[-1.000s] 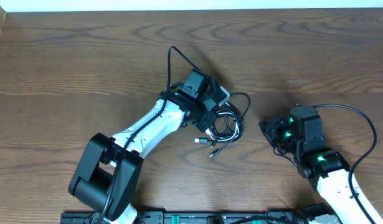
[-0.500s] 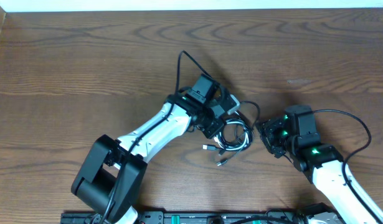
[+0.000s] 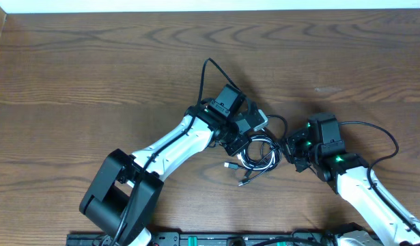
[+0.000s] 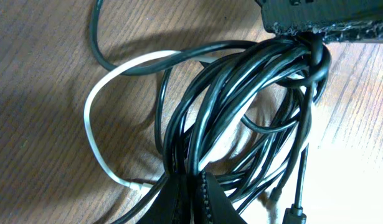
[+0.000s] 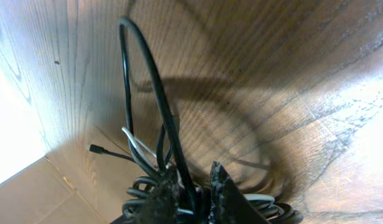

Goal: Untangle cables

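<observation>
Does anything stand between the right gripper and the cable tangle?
Nothing visible does. The right gripper sits right at the cables, and a black strand runs between its fingers.

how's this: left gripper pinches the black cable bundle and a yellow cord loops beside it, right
Not quite: the looping cord is white, not yellow, as the left wrist view shows. The left gripper does pinch the black cable bundle.
</observation>
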Tool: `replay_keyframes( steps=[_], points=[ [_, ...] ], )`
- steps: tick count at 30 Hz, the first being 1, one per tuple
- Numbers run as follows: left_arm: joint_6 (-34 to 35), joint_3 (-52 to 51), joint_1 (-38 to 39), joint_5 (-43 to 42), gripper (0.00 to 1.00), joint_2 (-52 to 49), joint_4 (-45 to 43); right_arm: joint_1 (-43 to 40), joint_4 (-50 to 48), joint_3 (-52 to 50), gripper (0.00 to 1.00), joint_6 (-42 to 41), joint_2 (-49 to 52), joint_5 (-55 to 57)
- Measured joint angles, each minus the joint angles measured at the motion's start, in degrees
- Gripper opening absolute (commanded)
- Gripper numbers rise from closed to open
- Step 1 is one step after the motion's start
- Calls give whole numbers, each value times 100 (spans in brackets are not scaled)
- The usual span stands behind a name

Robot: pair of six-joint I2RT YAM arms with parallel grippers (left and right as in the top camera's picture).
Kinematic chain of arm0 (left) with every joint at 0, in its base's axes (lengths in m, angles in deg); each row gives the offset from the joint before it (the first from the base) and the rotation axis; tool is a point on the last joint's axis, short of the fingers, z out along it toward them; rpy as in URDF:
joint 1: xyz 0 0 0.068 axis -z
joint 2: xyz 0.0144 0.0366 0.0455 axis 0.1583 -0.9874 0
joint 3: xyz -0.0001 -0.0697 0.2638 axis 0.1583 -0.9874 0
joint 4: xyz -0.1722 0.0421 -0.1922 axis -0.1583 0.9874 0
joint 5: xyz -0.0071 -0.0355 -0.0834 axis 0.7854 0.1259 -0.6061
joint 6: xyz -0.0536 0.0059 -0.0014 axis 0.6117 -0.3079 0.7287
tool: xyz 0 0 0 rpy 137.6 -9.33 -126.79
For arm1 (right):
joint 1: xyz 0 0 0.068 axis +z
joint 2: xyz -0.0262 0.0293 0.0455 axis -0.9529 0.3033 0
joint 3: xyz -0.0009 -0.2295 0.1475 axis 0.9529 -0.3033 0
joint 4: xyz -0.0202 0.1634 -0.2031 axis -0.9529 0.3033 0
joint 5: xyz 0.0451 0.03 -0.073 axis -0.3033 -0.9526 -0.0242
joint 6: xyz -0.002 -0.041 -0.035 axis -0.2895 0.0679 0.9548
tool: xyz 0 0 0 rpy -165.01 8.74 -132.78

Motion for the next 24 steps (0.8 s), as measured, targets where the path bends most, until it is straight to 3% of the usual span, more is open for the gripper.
replay_keyframes(
  steps=[8,24],
  points=[
    [0,2,0,44,8,0,4,-2,-11,0,1,164,0,-31],
    [352,0,44,1587,8,9,-127,-358,-105,0,1,1683,0,-708]
  ],
)
